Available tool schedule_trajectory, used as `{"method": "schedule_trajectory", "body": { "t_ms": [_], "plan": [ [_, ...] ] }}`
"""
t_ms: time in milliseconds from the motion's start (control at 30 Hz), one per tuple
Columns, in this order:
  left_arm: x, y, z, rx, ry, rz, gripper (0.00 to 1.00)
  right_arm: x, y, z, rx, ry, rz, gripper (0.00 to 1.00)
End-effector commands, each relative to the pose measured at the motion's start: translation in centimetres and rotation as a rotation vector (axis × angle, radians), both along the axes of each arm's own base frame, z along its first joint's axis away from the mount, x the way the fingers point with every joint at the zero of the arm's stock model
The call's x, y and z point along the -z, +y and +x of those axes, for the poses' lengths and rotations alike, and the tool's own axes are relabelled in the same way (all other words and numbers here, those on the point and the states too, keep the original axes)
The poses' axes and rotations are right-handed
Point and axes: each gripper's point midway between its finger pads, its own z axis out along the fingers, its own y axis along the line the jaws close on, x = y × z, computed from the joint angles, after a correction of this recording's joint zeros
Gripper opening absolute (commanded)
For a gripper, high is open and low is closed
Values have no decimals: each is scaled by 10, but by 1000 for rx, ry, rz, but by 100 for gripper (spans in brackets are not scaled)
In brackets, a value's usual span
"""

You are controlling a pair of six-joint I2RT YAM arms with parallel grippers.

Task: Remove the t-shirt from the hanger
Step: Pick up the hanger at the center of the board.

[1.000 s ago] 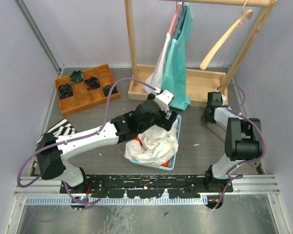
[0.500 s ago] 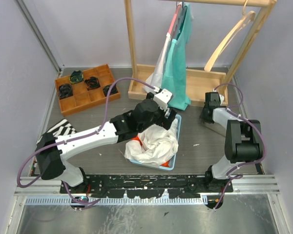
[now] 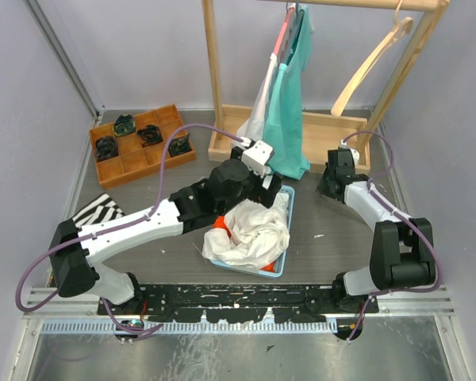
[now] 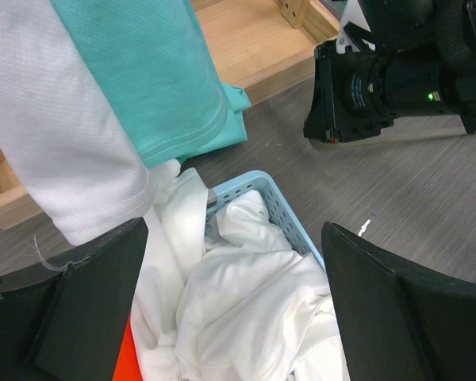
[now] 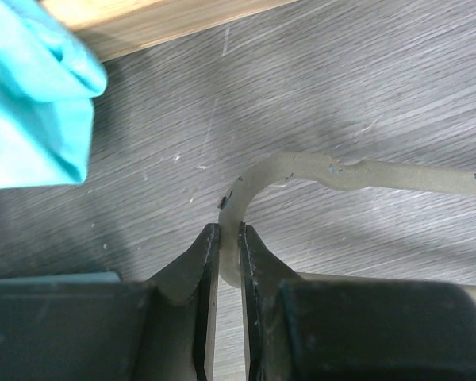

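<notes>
- We see the left gripper [image 4: 234, 238] spread wide, its two dark fingers [image 4: 95, 302] far apart and holding nothing, poised above the blue basket [image 4: 262, 186].
- The white t-shirt [image 3: 250, 234] lies crumpled in that basket, free of any hanger. Its folds [image 4: 246, 309] hide the basket floor and all but a corner of something orange [image 4: 135, 357].
- The right gripper [image 5: 226, 230] is clenched low over the table [image 5: 365, 87], its fingertips pinching the curved end of a beige hanger [image 5: 301, 168].
- In the right wrist view that hanger runs off the right edge, so we cannot see its full shape. From above we can hardly make it out beside the right gripper [image 3: 332, 176].
- A teal shirt [image 3: 289, 103] and a white garment [image 4: 55, 143] hang from the wooden rack [image 3: 213, 71]. Their tops are cut off by the frame, so what they hang on is unclear to us.
- A bare wooden hanger [image 3: 373, 59] hangs tilted at the rack's right end, its hook partly out of the picture.
- To the left sits a wooden tray [image 3: 139, 163] with dark items in some compartments, too small for us to name.
- A striped cloth [image 3: 95, 213] lies by the left arm.
</notes>
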Motion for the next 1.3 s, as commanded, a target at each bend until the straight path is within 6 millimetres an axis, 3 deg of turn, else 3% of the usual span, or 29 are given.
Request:
{"method": "schedule_trajectory", "body": {
  "t_ms": [0, 400, 800, 1133, 1267],
  "plan": [
    [-9, 15, 1, -36, -19, -10, 98, -24, 18, 2, -15, -75, 34, 14],
    [-21, 31, -2, -66, -29, -14, 98, -76, 53, -3, -90, -183, 76, 14],
    [-29, 50, -7, -93, -37, -28, 98, -88, 97, -17, -176, -211, 100, 13],
    [-22, 57, -10, -111, -21, -24, 98, -100, 120, -31, -227, -238, 72, 13],
    [-34, 66, -13, -118, -35, -51, 98, -98, 131, -37, -258, -234, 64, 13]
  ]
}}
